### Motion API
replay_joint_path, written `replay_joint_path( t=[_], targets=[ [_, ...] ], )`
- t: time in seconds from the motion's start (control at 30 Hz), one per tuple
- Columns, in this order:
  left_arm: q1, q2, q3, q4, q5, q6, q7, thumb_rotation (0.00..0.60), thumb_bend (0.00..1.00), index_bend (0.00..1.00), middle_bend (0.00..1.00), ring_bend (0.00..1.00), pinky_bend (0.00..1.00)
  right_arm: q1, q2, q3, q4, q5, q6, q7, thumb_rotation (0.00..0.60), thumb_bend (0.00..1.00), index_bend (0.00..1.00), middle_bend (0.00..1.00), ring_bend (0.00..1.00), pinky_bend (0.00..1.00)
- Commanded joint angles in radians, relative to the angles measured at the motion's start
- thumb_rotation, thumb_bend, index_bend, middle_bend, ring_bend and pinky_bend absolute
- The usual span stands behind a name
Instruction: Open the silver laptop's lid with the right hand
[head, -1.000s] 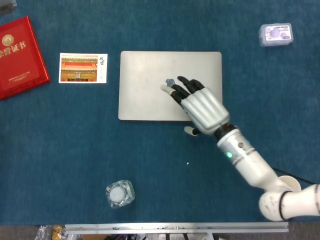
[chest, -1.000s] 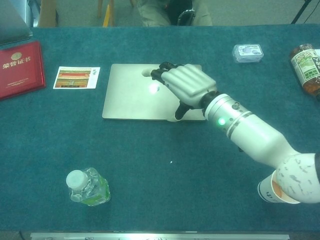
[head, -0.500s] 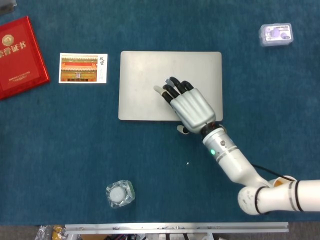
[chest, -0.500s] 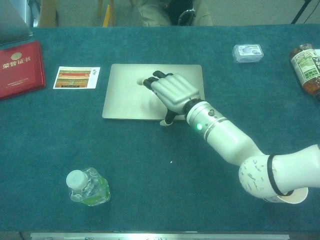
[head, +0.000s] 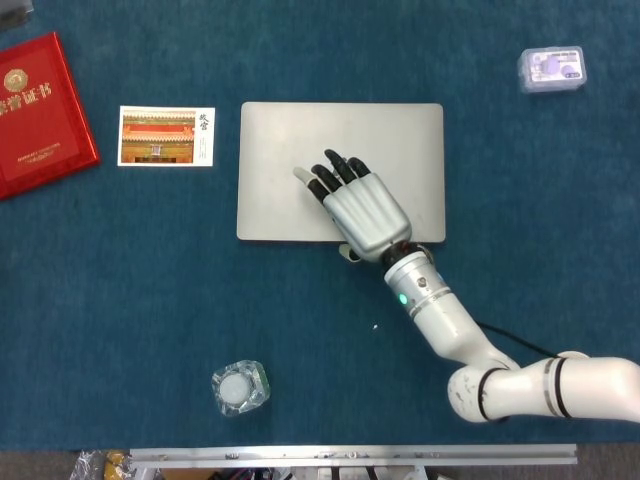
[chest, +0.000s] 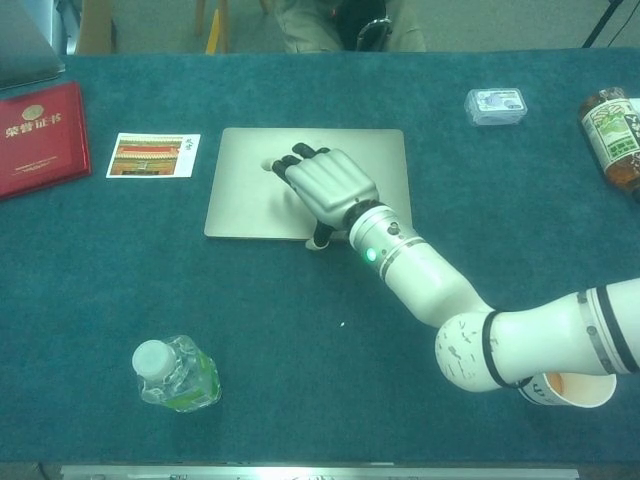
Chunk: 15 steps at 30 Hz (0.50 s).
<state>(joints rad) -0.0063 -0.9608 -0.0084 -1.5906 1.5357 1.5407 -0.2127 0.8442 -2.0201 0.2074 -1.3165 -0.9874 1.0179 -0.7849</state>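
Observation:
The silver laptop lies closed and flat in the middle of the blue table. My right hand lies palm down over the lid's near edge, fingers spread forward on the lid. Its thumb hangs off the front edge of the laptop. It holds nothing. My left hand is not visible in either view.
A red certificate folder and a postcard lie left of the laptop. A water bottle stands near the front left. A small plastic box sits at the back right, a brown bottle at the far right, a paper cup under my right arm.
My right hand has slid leftward along the laptop's near edge, and the forearm has swung further in over the table. The lid has stayed down.

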Motion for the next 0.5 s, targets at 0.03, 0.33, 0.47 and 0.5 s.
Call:
replay_joint_path(
  t=[0.03,0.33,0.47,0.5],
  targets=[
    [0.0,-0.002,-0.001,0.005,-0.002,0.0,-0.005,0.6,0.42,0.19,0.14,0.05,0.07,0.006,-0.012,0.002,0.015,-0.001,-0.001,0.0,0.6,0.06,0.12,0.18,0.05,0.19],
    [0.0,-0.009,-0.003,0.025,-0.01,-0.003,-0.021,0.6,0.42,0.19,0.14,0.05,0.07,0.02,-0.044,0.011,0.065,0.005,-0.012,-0.001,0.6,0.06,0.12,0.18,0.05,0.19],
    [0.0,-0.011,-0.006,0.034,-0.015,-0.004,-0.03,0.6,0.42,0.19,0.14,0.05,0.07,0.022,-0.054,0.01,0.082,0.007,-0.014,-0.004,0.6,0.06,0.12,0.18,0.05,0.19],
    [0.0,-0.012,-0.006,0.036,-0.015,-0.004,-0.032,0.6,0.42,0.19,0.14,0.05,0.07,0.023,-0.056,0.01,0.087,0.008,-0.015,-0.006,0.6,0.06,0.12,0.18,0.05,0.19]
  ],
)
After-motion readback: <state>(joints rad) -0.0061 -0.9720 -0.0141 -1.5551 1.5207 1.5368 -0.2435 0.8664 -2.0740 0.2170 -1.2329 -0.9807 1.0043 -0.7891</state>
